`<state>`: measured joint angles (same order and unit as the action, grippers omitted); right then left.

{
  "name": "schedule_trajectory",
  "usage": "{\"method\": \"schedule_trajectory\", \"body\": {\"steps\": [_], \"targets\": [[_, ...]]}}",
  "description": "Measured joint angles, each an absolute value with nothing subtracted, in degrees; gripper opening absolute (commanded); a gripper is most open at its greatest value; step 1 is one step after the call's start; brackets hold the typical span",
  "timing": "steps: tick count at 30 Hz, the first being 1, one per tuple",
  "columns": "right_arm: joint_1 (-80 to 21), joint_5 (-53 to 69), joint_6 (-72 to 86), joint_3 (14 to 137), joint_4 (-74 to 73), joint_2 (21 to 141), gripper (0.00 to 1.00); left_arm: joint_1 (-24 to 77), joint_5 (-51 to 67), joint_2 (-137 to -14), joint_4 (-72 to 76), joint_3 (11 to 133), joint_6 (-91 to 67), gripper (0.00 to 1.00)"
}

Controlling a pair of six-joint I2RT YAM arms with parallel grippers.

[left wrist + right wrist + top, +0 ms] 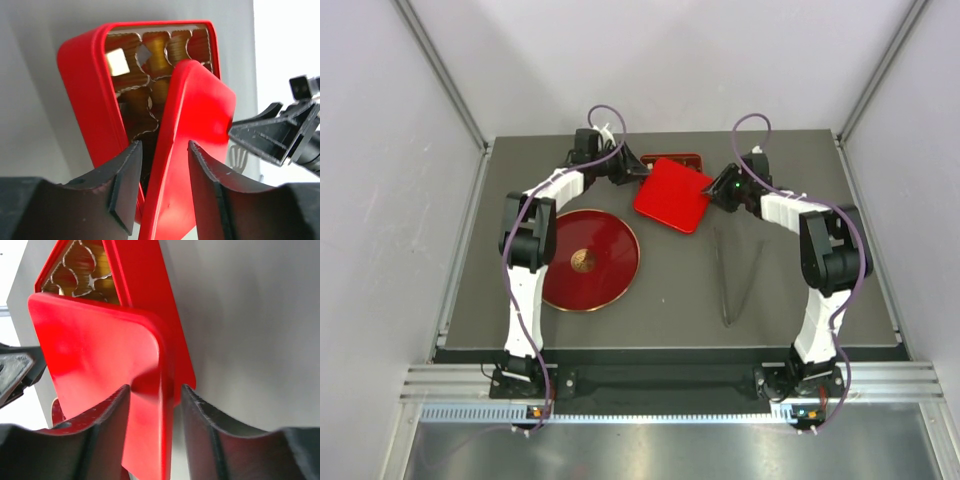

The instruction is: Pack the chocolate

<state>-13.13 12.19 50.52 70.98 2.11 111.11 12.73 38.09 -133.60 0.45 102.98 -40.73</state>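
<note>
A red box [672, 159] lies at the back of the table, with a gold moulded tray [165, 47] inside. One cream-white chocolate [118, 62] sits in a tray pocket; the other pockets are dim or hidden by the lid. The red lid [672, 195] lies tilted over the box between both grippers. My left gripper [164, 145] straddles the lid's left edge [167, 165] with a gap on each side. My right gripper [154, 387] straddles the opposite rim [167, 385], with a gap beside its right finger. In the top view, the left gripper [625, 172] and right gripper [717, 190] flank the lid.
A round dark-red plate [610, 265] lies front left of the box, with a small golden-brown spot at its middle. Metal tongs [735, 280] lie on the dark mat [670, 320] to the right. Grey walls close in both sides and the back.
</note>
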Motion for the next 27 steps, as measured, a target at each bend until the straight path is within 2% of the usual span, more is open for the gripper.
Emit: {"method": "schedule_trajectory", "body": {"steps": [3,12,22,27], "targets": [[-13.1,11.6,50.5,71.0,2.1,111.2,0.39,13.1,37.9,-133.0,-1.5,103.3,-37.2,0.52],[-13.1,10.7,50.5,71.4,2.1,111.3,0.34,13.2,37.2,-131.3,-7.6,103.2,-28.3,0.52],[-13.0,10.9,49.1,73.7,1.7,112.6,0.32,13.1,36.8,-131.2,-9.4,102.5,-26.6,0.40],[-12.9,11.0,47.3,76.6,0.4,113.3,0.31,13.2,36.9,-131.0,-9.1,102.5,-27.4,0.27]]}}
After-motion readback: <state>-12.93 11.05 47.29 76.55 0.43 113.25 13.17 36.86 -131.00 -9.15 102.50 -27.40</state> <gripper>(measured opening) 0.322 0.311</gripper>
